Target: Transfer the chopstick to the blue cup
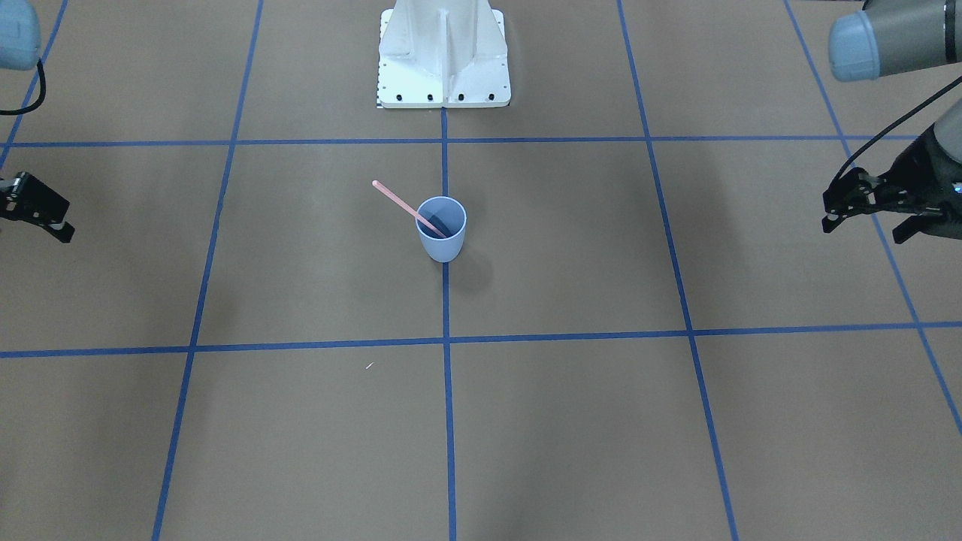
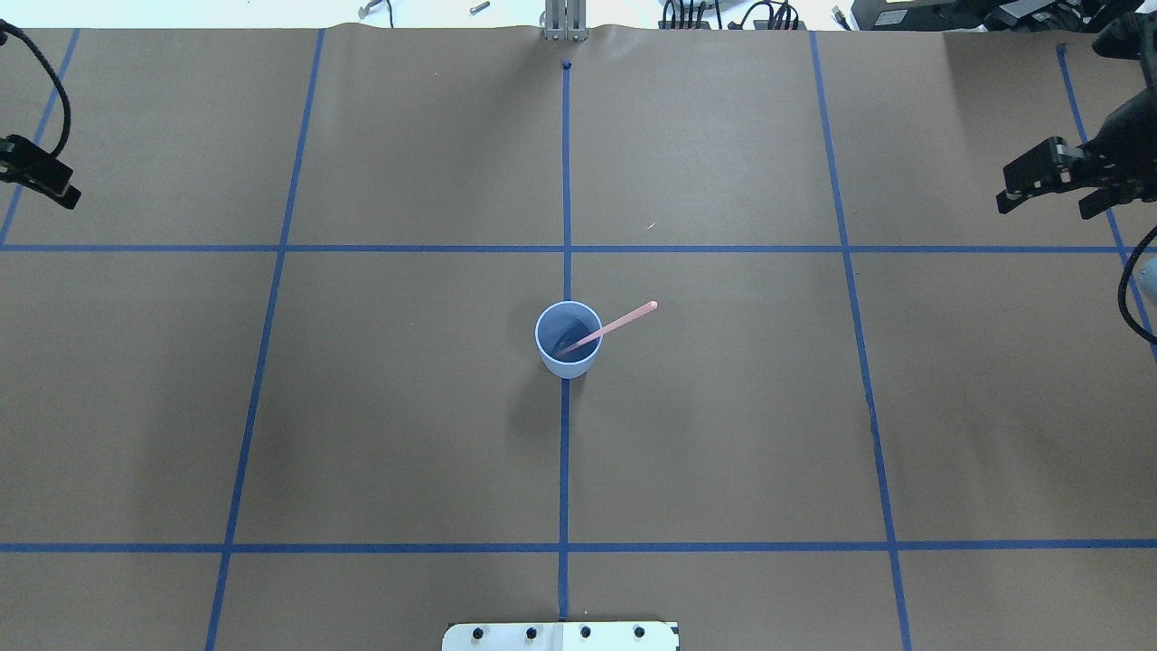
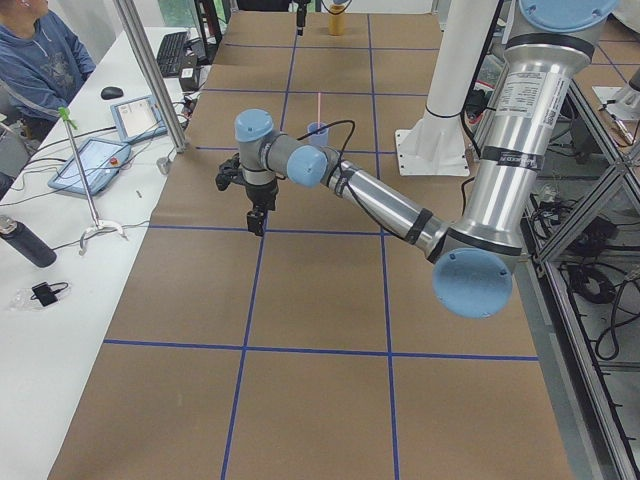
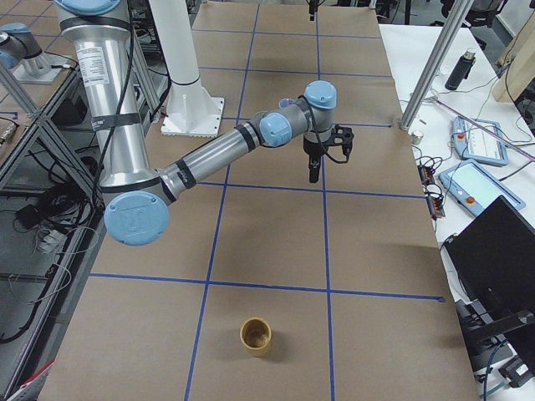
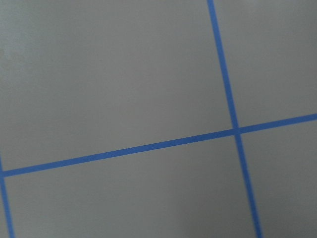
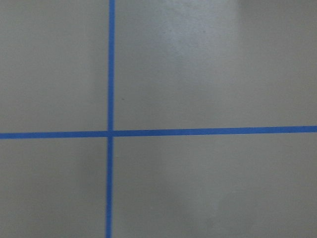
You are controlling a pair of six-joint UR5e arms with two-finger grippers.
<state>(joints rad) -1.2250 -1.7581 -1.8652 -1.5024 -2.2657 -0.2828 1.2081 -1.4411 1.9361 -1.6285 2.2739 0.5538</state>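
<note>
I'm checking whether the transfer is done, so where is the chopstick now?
In the overhead view the chopstick leans inside the blue cup, which stands mid-table on the middle tape line. Its top tilts toward the robot's right.

Opposed front, overhead views; shared cup [image 1: 441, 229]

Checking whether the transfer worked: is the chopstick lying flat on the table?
No, the chopstick leans inside the blue cup, its upper end sticking out over the rim.

One light-blue plastic cup [image 2: 568, 366]; one thin pink chopstick [image 2: 624, 321]; one tan wooden cup [image 4: 256, 336]; one white metal robot pedestal [image 1: 443, 60].
</note>
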